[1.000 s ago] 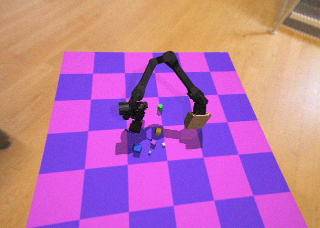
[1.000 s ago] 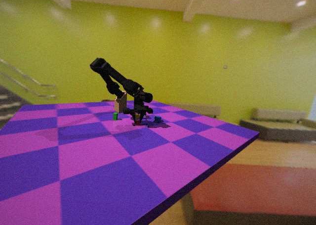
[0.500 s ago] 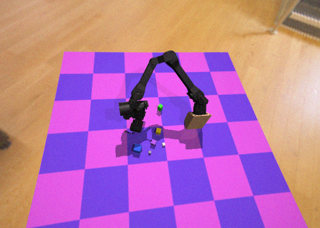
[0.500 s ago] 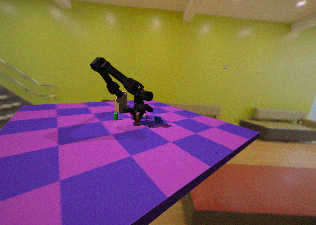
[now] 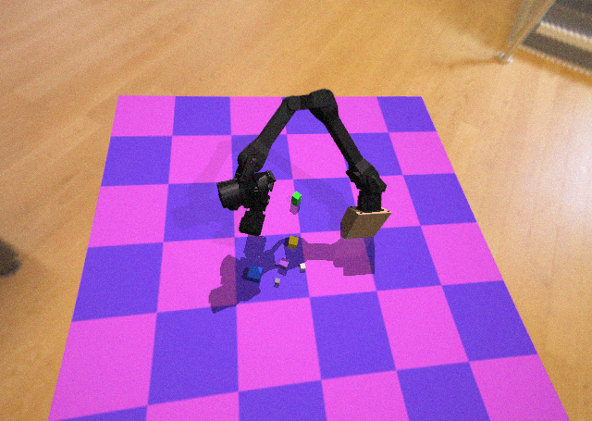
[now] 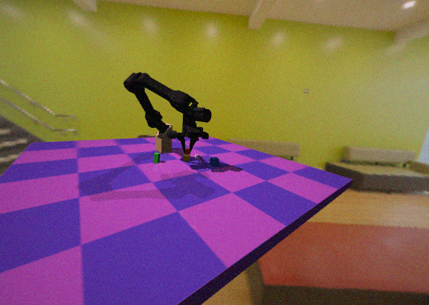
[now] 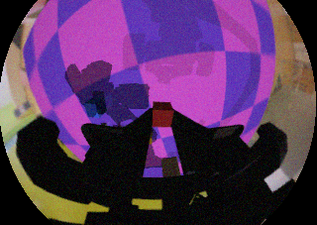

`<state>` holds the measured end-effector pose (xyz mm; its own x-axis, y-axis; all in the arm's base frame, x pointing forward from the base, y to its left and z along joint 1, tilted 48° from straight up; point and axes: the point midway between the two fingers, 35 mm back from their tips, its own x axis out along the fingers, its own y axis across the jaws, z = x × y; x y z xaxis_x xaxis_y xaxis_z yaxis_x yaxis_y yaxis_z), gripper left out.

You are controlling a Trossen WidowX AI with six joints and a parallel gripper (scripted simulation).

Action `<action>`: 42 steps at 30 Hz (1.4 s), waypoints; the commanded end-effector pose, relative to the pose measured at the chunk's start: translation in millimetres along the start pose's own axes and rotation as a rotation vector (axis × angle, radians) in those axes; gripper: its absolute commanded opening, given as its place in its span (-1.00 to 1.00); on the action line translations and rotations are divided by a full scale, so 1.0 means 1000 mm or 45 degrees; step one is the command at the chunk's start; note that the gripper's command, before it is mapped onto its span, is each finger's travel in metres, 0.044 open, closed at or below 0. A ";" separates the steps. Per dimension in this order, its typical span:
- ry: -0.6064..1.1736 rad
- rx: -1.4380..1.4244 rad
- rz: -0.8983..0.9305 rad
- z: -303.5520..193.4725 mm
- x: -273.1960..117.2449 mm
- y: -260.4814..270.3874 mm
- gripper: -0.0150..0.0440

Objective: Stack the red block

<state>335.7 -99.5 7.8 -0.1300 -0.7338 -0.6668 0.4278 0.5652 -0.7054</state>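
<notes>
Claw [image 7: 161,121] narrowed and pinching the red block [image 7: 161,114] between its fingertips, above the checkered counter [image 7: 198,34], green tower [image 5: 296,202] standing apart

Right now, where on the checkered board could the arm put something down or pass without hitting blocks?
Crowded: the yellow cube, blue cube and small pale bits lie below the black gripper, shut on the red block. Free: the squares left of the green tower and the wide near rows of the board.
</notes>
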 end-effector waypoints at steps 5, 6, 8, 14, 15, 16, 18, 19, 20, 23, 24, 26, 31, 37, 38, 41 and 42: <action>-0.008 0.014 0.012 0.003 -0.040 0.000 -0.49; -0.008 0.014 0.012 0.003 -0.043 0.000 -0.49; -0.008 0.014 0.012 0.002 -0.046 0.000 -0.49; -0.008 0.011 0.011 0.001 -0.045 0.000 -0.49; -0.007 0.013 0.013 0.001 -0.046 0.000 -0.49; -0.007 0.013 0.012 0.001 -0.046 -0.001 -0.49; -0.007 0.013 0.012 -0.002 -0.047 -0.006 -0.49; -0.007 0.013 0.012 -0.003 -0.048 -0.010 -0.49; -0.007 0.013 0.012 -0.005 -0.049 -0.014 -0.49; -0.007 0.012 0.012 -0.011 -0.051 -0.026 -0.49; -0.006 0.012 0.012 -0.013 -0.051 -0.030 -0.49; -0.006 0.011 0.012 -0.018 -0.052 -0.038 -0.49; -0.005 0.010 0.011 -0.029 -0.053 -0.057 -0.49; -0.005 0.009 0.010 -0.045 -0.054 -0.078 -0.49; -0.004 0.009 0.010 -0.048 -0.054 -0.081 -0.49; -0.004 0.008 0.009 -0.056 -0.053 -0.091 -0.49; -0.004 0.008 0.009 -0.059 -0.053 -0.094 -0.49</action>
<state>266.0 -88.2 90.4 -0.1210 -0.7277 -0.6751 0.4433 0.5689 -0.6927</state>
